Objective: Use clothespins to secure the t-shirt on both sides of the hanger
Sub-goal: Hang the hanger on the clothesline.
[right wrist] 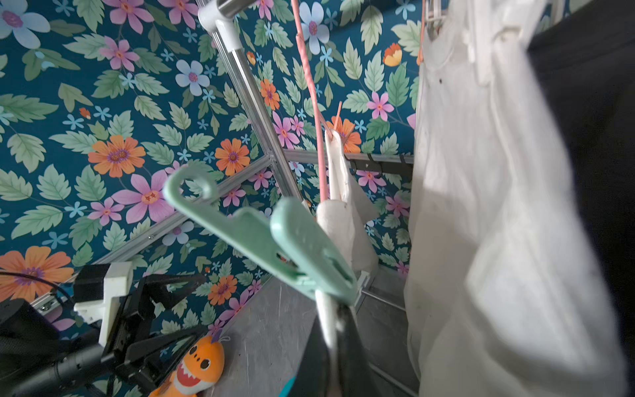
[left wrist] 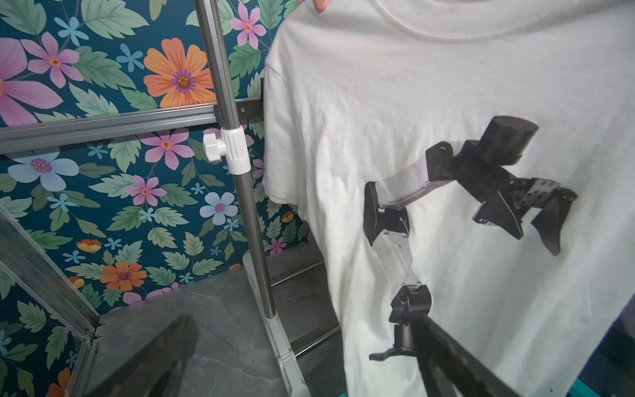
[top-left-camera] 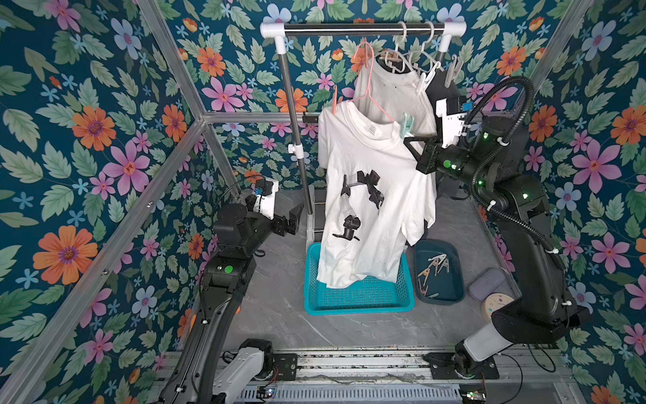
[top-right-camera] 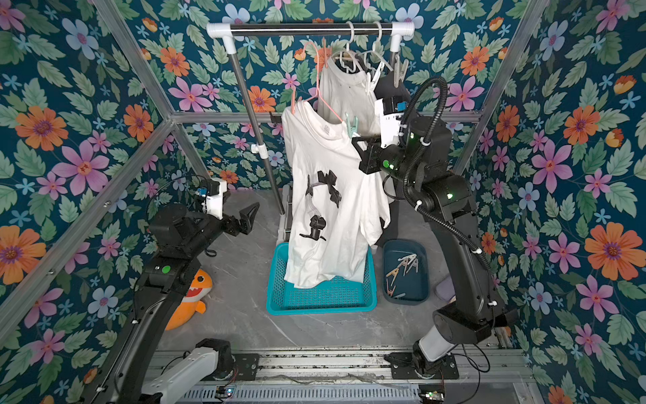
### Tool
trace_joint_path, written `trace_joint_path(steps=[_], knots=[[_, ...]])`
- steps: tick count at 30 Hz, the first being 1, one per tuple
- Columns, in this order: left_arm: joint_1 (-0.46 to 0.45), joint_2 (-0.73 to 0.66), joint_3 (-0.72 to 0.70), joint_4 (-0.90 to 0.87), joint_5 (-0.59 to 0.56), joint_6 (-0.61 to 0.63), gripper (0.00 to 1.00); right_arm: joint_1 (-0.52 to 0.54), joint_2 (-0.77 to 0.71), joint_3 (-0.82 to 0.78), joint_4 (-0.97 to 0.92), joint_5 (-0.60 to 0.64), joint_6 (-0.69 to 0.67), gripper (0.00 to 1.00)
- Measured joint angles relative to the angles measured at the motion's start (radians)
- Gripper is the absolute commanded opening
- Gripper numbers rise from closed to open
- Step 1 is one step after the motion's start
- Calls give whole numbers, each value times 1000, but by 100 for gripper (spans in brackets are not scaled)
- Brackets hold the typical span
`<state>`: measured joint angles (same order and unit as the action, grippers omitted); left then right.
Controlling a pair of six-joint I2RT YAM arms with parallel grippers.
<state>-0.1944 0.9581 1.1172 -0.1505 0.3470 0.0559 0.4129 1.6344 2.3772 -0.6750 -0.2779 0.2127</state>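
- Just above my right end effector point(top-left-camera: 408, 142), which is closed on the t-shirt point(top-left-camera: 370, 196) shoulder, sits the mint clothespin point(right wrist: 295, 247), tail up.
- My left end effector point(top-left-camera: 296, 220) gapes wide and empty; the already pinned hanger point(right wrist: 313, 103) end lies high above it, so I judge that arm nearer.

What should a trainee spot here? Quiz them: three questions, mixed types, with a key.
1. True or false: the left jaws are shut on the shirt.
2. The clothespin clipped on the shirt's shoulder by the right jaws is: A pink, B mint, C grey.
3. What holds the spare clothespins?
Key: 1 false, they stand open, apart from it; 2 B; 3 the dark tray beside the basket.
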Motion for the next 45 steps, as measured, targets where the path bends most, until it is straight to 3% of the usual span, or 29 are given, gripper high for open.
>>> trace_joint_path(steps=[5, 12, 18, 27, 34, 45], knots=[[0, -3, -15, 5, 4, 0, 100, 3, 153, 255, -46, 27, 0, 0], [0, -13, -29, 8, 8, 0, 99, 3, 216, 317, -55, 63, -1, 0], [0, -28, -53, 23, 20, 1, 99, 4, 211, 217, 36, 44, -21, 0], [0, -34, -59, 23, 19, 5, 99, 21, 11, -152, 277, 54, -44, 0], [0, -32, -56, 23, 19, 5, 99, 21, -53, -238, 436, 68, -63, 0], [0, -48, -52, 23, 19, 8, 99, 21, 55, -134, 461, 117, -66, 0]])
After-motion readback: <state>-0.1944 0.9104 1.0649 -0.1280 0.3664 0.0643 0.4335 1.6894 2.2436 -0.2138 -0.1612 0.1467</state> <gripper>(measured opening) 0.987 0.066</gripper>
